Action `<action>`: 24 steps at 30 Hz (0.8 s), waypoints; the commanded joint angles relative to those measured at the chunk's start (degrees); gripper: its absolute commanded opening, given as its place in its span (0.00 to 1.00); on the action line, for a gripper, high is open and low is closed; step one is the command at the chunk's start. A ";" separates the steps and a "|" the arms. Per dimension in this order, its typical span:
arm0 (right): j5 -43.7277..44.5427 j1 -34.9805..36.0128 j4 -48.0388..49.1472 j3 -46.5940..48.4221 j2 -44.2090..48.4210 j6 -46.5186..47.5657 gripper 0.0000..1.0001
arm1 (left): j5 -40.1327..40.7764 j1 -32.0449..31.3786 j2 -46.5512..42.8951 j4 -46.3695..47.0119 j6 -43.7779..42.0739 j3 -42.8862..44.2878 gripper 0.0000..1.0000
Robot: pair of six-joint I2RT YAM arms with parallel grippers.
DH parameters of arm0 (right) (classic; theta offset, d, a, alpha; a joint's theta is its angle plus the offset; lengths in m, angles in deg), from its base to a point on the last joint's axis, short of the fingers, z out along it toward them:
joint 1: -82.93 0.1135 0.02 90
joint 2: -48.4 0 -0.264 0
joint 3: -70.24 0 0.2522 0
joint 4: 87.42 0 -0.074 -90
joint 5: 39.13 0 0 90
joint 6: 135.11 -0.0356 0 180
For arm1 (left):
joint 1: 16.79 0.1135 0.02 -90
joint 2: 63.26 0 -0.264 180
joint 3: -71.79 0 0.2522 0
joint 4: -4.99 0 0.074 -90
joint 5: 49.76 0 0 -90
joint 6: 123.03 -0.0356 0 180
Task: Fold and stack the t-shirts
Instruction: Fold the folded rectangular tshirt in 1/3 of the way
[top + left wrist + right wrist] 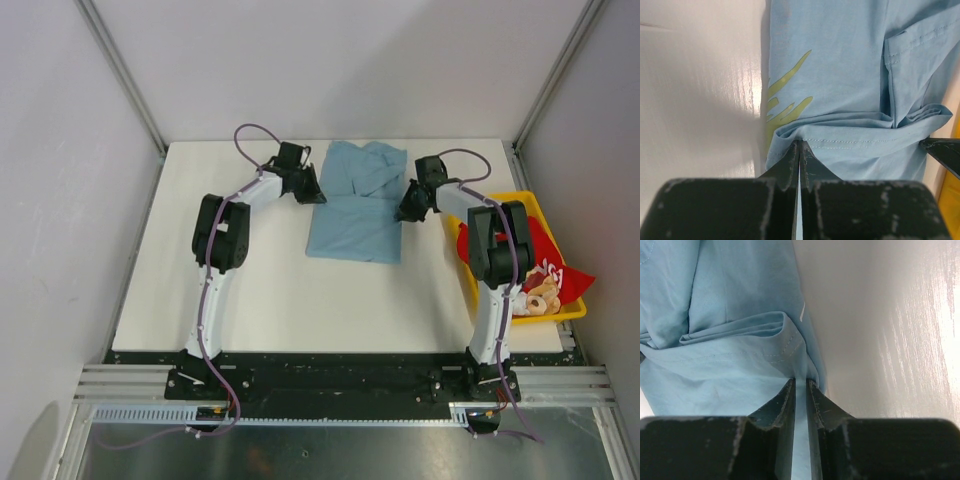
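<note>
Left gripper (799, 150): jaws shut, pinching the left edge of the light blue t-shirt (355, 225), which is lying part-folded on the table (200, 300). Right gripper (800, 387): jaws standing a slit apart at its right edge, hold unclear. Cloth likely behaving soft, limp, light; take edges.

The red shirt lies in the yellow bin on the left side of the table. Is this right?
No. The bin is on the right side of the table, as the top view shows; the red shirt does lie in it.
</note>
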 commanded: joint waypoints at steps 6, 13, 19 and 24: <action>1.10 -2.57 -3.05 -1.52 3.84 1.46 0.29 | -0.42 1.36 -0.82 0.27 -0.31 1.77 0.05; 1.15 -2.72 -4.30 -1.35 7.67 1.99 0.31 | -4.47 1.40 -5.77 0.19 0.20 2.82 0.27; 2.74 -0.24 -6.23 -5.05 14.66 2.66 0.31 | -5.23 1.40 -15.63 0.24 2.06 -3.05 0.40; 2.72 3.64 -6.18 -12.04 20.15 2.37 0.31 | -2.49 1.65 -25.55 0.27 4.37 -17.14 0.34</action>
